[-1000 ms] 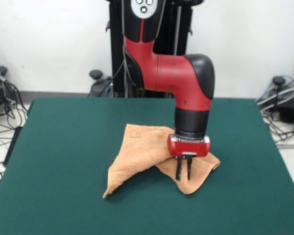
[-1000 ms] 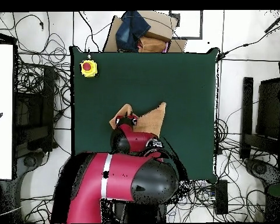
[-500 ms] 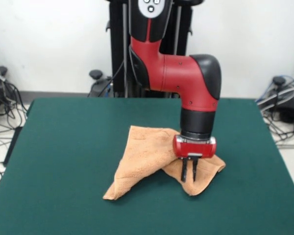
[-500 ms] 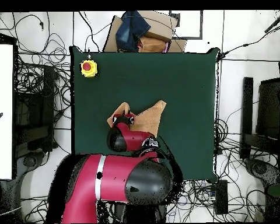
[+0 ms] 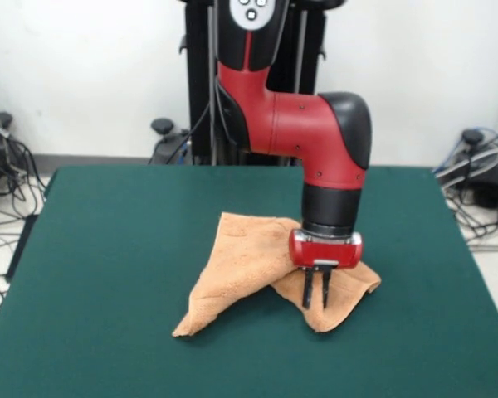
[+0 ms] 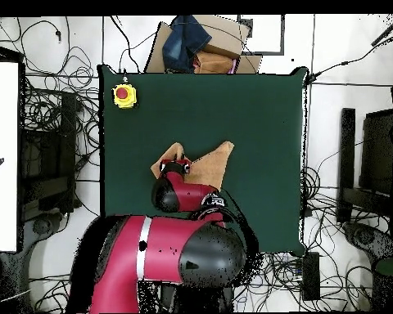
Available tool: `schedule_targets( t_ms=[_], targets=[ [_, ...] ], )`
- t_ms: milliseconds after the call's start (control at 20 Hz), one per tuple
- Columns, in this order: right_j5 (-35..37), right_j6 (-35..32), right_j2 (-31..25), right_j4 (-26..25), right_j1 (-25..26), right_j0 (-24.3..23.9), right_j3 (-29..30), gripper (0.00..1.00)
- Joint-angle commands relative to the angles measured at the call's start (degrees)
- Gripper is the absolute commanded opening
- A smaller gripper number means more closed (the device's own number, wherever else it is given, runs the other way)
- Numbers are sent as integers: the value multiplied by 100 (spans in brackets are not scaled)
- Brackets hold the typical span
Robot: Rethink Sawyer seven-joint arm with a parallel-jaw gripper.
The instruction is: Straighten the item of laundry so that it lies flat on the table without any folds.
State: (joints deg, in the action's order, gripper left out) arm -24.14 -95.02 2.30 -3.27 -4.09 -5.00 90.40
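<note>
A peach towel (image 5: 253, 269) lies crumpled and folded over itself near the middle of a green table (image 5: 108, 249), far from flat, while the red arm's gripper (image 5: 315, 297) stands over its right corner, fingers nearly closed, seemingly pinching the cloth.

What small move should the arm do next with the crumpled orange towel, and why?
Probably pull the pinched flap toward the front view's left and near side. The black two-fingered tool looks shut on the peach-orange terry-cloth towel near its right corner, and the towel lies folded over itself, with one pointed corner stretched toward the near left of the dark green felt table.
</note>
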Motion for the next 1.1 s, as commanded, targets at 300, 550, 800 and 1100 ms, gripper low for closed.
schedule_targets(
  t_ms=[300,550,800,1100],
  targets=[
    [324,-699,-132,-60,-120,-266,-488,0],
    [255,-708,-107,-48,-100,-266,-475,100],
    [162,-745,-100,-35,-58,-268,-467,100],
    [-7,-735,-100,-142,-49,-298,-508,100]
  ],
)
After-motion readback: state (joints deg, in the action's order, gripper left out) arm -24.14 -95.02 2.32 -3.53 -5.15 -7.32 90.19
